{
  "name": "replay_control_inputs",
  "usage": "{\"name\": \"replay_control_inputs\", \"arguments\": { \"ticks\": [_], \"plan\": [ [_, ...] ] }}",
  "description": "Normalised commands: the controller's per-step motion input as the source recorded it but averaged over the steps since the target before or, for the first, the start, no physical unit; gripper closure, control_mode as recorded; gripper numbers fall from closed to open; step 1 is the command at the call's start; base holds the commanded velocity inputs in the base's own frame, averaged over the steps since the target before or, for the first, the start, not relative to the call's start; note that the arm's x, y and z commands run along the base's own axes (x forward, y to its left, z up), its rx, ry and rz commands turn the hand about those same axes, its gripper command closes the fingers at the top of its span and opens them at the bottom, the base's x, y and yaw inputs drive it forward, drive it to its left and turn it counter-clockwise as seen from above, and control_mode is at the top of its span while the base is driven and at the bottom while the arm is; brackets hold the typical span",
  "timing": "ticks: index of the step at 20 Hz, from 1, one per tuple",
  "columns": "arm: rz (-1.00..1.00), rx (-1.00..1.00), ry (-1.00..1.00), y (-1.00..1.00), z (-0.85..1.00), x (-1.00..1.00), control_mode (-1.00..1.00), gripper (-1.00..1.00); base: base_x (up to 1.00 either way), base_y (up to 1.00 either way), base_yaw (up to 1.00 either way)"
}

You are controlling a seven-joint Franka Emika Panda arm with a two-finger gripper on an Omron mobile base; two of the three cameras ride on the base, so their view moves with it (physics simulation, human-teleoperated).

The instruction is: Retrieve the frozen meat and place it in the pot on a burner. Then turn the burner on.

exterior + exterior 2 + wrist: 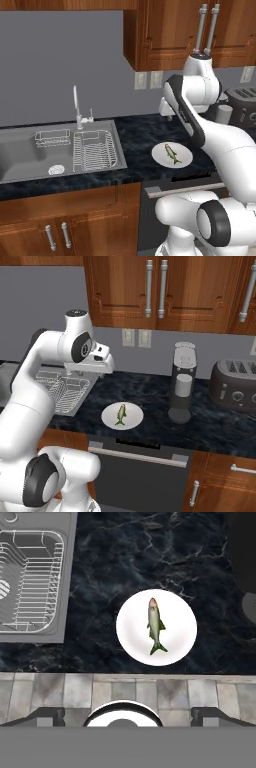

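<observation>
lying below the wide-open, empty end effector: frozen meat on white plate, long axis pointing straight away.

Arm: white with dark joints. It rises from the base at the near edge, bends back over itself, and its upper links stand tall; a dark-capped joint sits low and near.

Wrist: carried high, level with the top of the arm, with the hand turned to look straight down.

Gripper: held high and apart from everything below it. Jaws spread as wide as they go, nothing between them. Two dark fingertips stand far apart at the bottom of the hand view, one on each side.
</observation>
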Motion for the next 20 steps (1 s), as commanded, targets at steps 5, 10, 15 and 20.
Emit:
{"name": "replay_control_inputs", "arguments": {
  "ticks": [5,10,15,20],
  "plan": [
    [-0.02,0.02,0.07,-0.48,-0.26,0.0,-1.0,-1.0,0.0,0.0,0.0],
    [-0.07,0.06,0.08,-0.19,-0.27,0.07,-1.0,-1.0,0.0,0.0,0.0],
    [-0.07,0.02,0.19,-0.07,-0.29,0.08,-1.0,-1.0,0.0,0.0,0.0],
    [0.0,0.0,0.07,-0.01,-0.22,0.18,-1.0,-1.0,0.0,0.0,0.0]
  ]
}}
